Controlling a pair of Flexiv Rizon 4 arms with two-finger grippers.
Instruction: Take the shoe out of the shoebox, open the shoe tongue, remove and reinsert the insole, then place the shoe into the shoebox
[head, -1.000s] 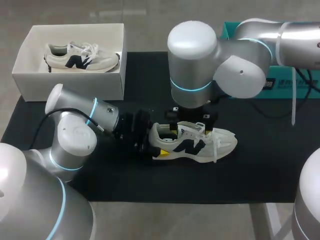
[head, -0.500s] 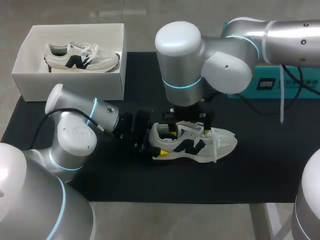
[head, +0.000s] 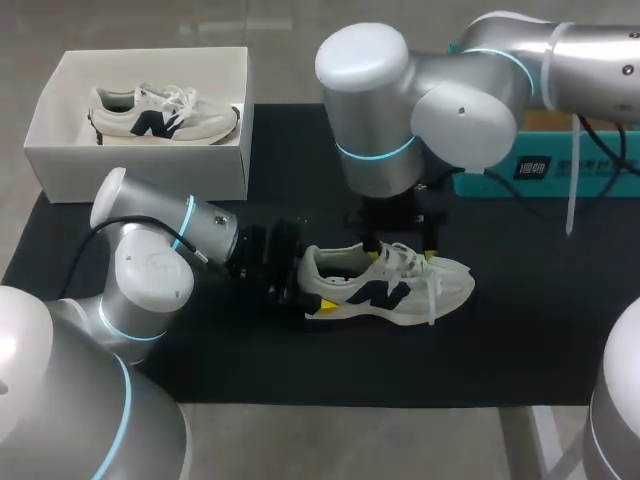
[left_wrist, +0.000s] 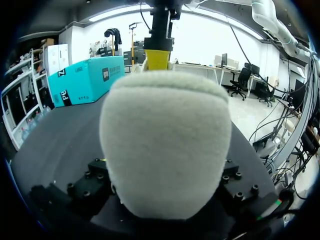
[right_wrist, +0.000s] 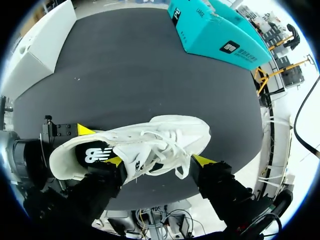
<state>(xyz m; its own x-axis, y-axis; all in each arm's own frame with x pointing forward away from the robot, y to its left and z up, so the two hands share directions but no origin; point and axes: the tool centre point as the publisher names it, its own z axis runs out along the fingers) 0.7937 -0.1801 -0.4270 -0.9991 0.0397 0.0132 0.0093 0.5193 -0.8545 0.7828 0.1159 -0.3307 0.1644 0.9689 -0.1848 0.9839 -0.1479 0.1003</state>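
Since a second ago my right arm has swung its claw a little toward the toe, and the tongue that stood raised under it now lies lower.

The shoe (head: 385, 285) lies near the middle of the table (head: 520, 340), sole down, toe toward 3 o'clock and heel toward 9. My left claw (head: 312, 288) comes in from 9 o'clock and is clamped across the heel, a yellow tip on either side. My right claw (right_wrist: 159, 161) hangs over the laces with its fingers spread wide and holding nothing: one tip is close against the shoe's side, the other stands apart from it.

Out at 10 o'clock the shoebox (head: 60, 160) sits with a second shoe (head: 160, 112) in it, and a teal box (head: 560, 165) lies at 2 o'clock.

I judge the tongue is not properly open. The loose laces lie right under my right fingers, so closing there could catch a loop instead of the tongue. A hard pull could also twist the heel out of the left grip or drag the shoe.
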